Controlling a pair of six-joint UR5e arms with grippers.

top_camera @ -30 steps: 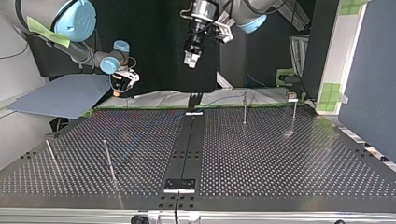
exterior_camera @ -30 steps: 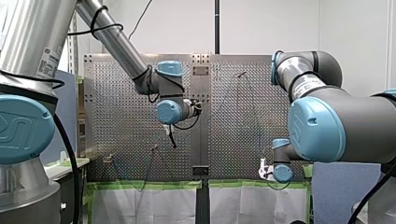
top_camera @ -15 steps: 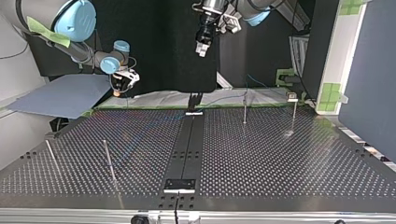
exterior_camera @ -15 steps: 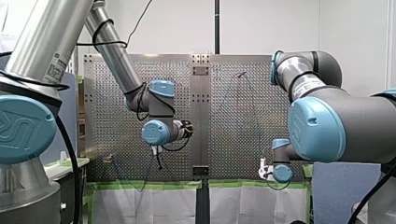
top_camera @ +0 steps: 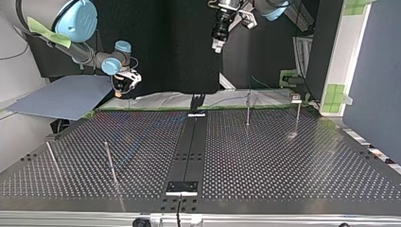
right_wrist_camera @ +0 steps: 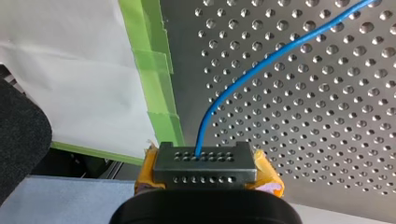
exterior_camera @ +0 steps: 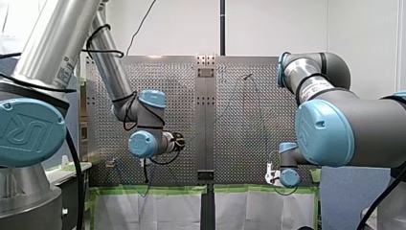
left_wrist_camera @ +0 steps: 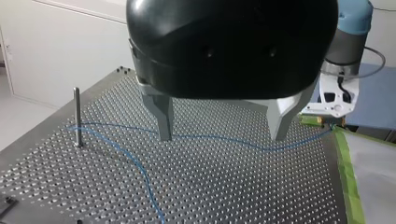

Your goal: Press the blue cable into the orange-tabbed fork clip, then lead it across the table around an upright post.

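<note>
Blue thin cable (right_wrist_camera: 252,72) lies loose on the perforated metal desk (left_wrist_camera: 233,186), its end clamped in our right arm's yellow-padded jaws, our left arm's metal jaws wide open and empty above it; we judge both steps done.

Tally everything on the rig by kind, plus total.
thin upright metal posts: 4
small pale block atop one post: 1
thin blue cable: 1
two-finger grippers: 2, my left gripper, my right gripper
total: 8

The perforated table (top_camera: 283,161) (green-taped edge (left_wrist_camera: 348,177)) carries the blue cable (right_wrist_camera: 280,56), curving near an upright post (left_wrist_camera: 77,116).
</note>
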